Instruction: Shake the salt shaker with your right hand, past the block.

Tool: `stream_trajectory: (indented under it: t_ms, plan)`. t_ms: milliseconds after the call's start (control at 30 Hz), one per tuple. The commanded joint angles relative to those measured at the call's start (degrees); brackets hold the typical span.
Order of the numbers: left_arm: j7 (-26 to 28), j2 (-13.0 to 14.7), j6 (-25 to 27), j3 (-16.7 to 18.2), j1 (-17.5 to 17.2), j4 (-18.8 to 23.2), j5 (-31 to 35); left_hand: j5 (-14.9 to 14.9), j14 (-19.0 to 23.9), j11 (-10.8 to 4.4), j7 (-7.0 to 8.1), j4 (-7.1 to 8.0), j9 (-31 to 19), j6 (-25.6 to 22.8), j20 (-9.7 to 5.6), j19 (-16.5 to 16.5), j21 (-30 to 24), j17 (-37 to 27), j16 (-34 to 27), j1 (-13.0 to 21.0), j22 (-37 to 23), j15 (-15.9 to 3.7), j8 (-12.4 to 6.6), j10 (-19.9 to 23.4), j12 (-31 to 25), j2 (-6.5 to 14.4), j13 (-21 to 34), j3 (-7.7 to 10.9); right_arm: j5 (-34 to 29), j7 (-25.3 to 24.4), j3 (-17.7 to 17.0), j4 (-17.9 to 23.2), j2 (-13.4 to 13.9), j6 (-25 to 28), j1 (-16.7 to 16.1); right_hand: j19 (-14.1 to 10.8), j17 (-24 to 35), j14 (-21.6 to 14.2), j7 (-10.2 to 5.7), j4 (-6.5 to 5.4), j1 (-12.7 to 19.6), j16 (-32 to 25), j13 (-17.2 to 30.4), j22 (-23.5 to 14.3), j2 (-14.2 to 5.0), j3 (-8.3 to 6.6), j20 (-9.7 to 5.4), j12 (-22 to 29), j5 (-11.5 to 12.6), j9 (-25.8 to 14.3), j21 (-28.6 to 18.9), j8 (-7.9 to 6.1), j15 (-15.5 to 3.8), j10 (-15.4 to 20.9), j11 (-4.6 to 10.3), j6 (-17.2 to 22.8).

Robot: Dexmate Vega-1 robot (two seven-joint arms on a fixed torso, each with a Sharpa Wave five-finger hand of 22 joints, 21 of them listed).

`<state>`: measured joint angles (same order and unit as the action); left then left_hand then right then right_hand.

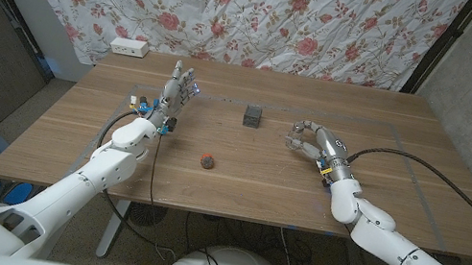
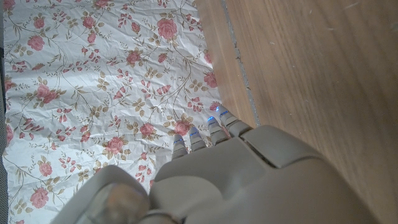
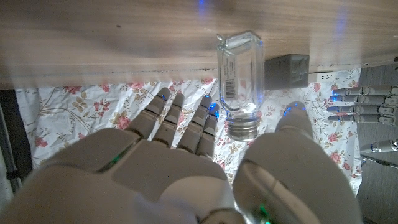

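The salt shaker stands between the right hand's spread fingers, seemingly untouched.

Soft, even room light falls from above on the brown wooden table in the head view, with faint shadows and a pale sheen near its middle. The frame's upper corners fall dim, and the edges bow slightly. In the right wrist view the clear glass salt shaker with a metal cap catches bright glare, and the pale right hand at the bottom is blurred. The left wrist view keeps the rose-printed white curtain sharp, while the left hand sits soft and close.
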<state>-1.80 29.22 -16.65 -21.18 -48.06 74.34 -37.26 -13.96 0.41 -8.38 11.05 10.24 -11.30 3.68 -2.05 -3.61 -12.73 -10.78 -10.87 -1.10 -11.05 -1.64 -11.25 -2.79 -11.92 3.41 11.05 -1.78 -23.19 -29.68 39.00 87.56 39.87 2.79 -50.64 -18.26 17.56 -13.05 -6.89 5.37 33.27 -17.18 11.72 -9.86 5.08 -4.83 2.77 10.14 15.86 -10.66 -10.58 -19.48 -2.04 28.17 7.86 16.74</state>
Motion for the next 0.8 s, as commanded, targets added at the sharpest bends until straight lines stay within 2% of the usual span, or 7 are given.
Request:
stream_trajectory:
  t_ms: [33, 200, 367, 600, 800]
  plan:
    - [0.01, 0.0, 0.0, -0.01, -0.01, 0.04, 0.0, -0.25, 0.08, -0.58, 0.43, 0.43, -0.35, -0.19, -1.36, -0.28, -0.26, -0.34, -0.29, -0.01, -0.27, -6.07, -0.26, -0.08, -0.2, 5.78, 0.21, -0.01, 2.62, 3.47, -0.91, -0.04, 0.9, -3.39, 0.46, 1.41, -0.05, 1.89, 0.95, -0.19, -1.36, 0.85, -0.02, -0.09, 0.12, 0.8, 0.1, -0.17, 0.94, -0.12, 0.11, 1.46, 1.25, -2.82, -1.46, -2.41]
    - [0.02, -0.01, 0.0, -0.02, -0.01, 0.04, 0.01, -0.25, 0.05, -0.6, 0.39, 0.43, -0.35, -0.13, -1.35, -0.28, -0.26, -0.34, -0.28, -0.01, -0.27, -6.08, -0.23, -0.07, -0.21, 5.78, 0.21, -0.01, 5.93, 4.66, -2.14, -0.54, 0.54, -5.79, 0.15, 3.21, -0.08, 4.6, 2.0, -0.91, -3.59, 2.07, -0.12, -0.09, 0.45, 1.75, 0.86, -0.25, 1.77, -0.14, 0.16, 3.13, 2.82, -6.73, -2.59, -4.75]
    - [0.03, -0.02, 0.01, -0.02, 0.0, 0.04, 0.01, -0.25, 0.08, -0.58, 0.4, 0.43, -0.35, -0.17, -1.36, -0.29, -0.26, -0.34, -0.29, -0.01, -0.27, -6.04, -0.25, -0.07, -0.21, 5.79, 0.21, -0.01, 9.41, 5.48, -3.49, -1.39, -0.21, -8.53, -0.02, 3.76, -0.17, 6.18, 2.54, -1.32, -4.74, 2.78, -0.19, -0.08, 0.46, 2.21, 1.08, -0.25, 2.13, -0.13, 0.05, 4.16, 3.44, -8.67, -2.93, -6.27]
    - [0.04, -0.03, 0.01, -0.03, 0.0, 0.04, 0.01, -0.24, 0.09, -0.6, 0.41, 0.43, -0.35, -0.17, -1.36, -0.31, -0.27, -0.34, -0.29, -0.02, -0.27, -6.03, -0.24, -0.03, -0.22, 5.78, 0.21, -0.02, 14.83, 7.41, -4.97, -3.79, -2.02, -13.06, 0.3, 3.92, -0.52, 7.67, 3.19, -1.64, -5.68, 3.57, -0.34, -0.06, 0.34, 2.57, 1.15, -0.22, 2.36, -0.08, -0.13, 4.91, 4.93, -10.8, -3.97, -6.86]
    - [0.04, -0.03, 0.0, -0.03, 0.0, 0.04, 0.02, -0.24, 0.07, -0.55, 0.45, 0.43, -0.35, -0.15, -1.37, -0.3, -0.26, -0.34, -0.29, -0.02, -0.27, -6.03, -0.24, -0.09, -0.2, 5.78, 0.21, -0.02, 16.96, 8.74, -5.47, -4.39, -3.1, -13.78, 0.74, 3.76, -0.66, 7.66, 3.82, -1.85, -6.05, 3.63, -0.4, -0.04, 0.01, 2.6, 0.94, -0.05, 2.4, -0.05, -0.23, 5.12, 5.16, -10.94, -4.19, -6.94]
